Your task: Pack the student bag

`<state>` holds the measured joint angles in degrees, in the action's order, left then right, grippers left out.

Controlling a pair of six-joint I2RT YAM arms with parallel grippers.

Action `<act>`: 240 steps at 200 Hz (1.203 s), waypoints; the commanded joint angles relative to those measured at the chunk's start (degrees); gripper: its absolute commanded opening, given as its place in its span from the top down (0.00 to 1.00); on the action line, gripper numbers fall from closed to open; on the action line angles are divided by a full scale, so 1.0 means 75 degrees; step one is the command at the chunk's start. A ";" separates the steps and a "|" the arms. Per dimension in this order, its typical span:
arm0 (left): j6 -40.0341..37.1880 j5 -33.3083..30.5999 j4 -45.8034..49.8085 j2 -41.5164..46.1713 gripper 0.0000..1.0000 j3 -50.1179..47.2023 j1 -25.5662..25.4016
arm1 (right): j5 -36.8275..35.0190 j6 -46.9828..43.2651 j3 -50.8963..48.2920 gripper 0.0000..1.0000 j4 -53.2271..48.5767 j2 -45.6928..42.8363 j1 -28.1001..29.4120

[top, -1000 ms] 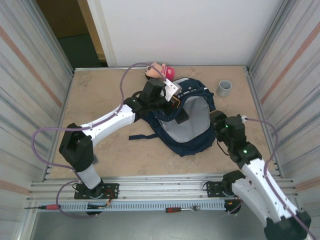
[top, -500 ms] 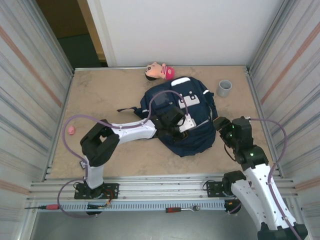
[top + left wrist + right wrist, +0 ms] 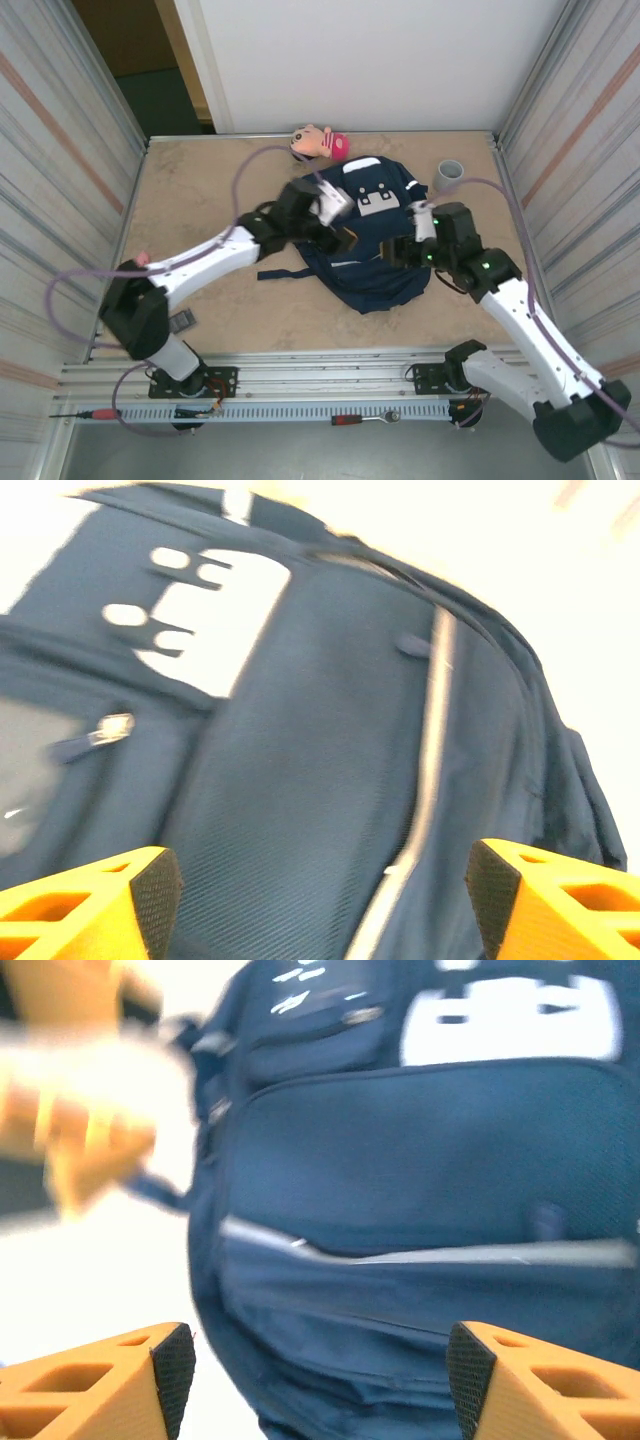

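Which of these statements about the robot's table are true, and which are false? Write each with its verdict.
1. The student bag lies on the table. True.
2. The grey cup stands inside the bag. False: it stands on the table, to the right of the bag.
3. The left gripper is open over the bag. True.
4. The right gripper is shut on the cup. False: it is open and holds nothing.

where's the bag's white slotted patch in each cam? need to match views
Top external: white patch sits near centre, slightly right, on the bag's far half.
Left wrist: upper left.
Right wrist: top edge, right of centre.
Shared landmark: the student bag, its navy fabric around the patch in all three.
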<state>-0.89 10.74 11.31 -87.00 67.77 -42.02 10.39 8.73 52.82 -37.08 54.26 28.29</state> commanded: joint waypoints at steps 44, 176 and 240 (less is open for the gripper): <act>0.2497 0.0029 0.0147 0.1615 0.23 -0.2044 0.1658 | -0.0829 -0.4156 -0.0631 0.28 -0.0352 0.1680 0.2607; -0.2864 0.4177 0.1816 -0.0209 0.20 -0.0766 0.3609 | -0.0154 -0.5357 -0.1206 1.00 0.0397 0.1577 0.2711; -0.3821 0.5306 0.4653 -0.3356 0.22 0.2213 0.3598 | -0.0202 -0.5067 -0.1260 1.00 0.0784 0.1786 0.2959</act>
<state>-24.38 44.64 34.61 -106.54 79.22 -15.00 6.48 -29.21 43.35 -32.10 67.53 49.41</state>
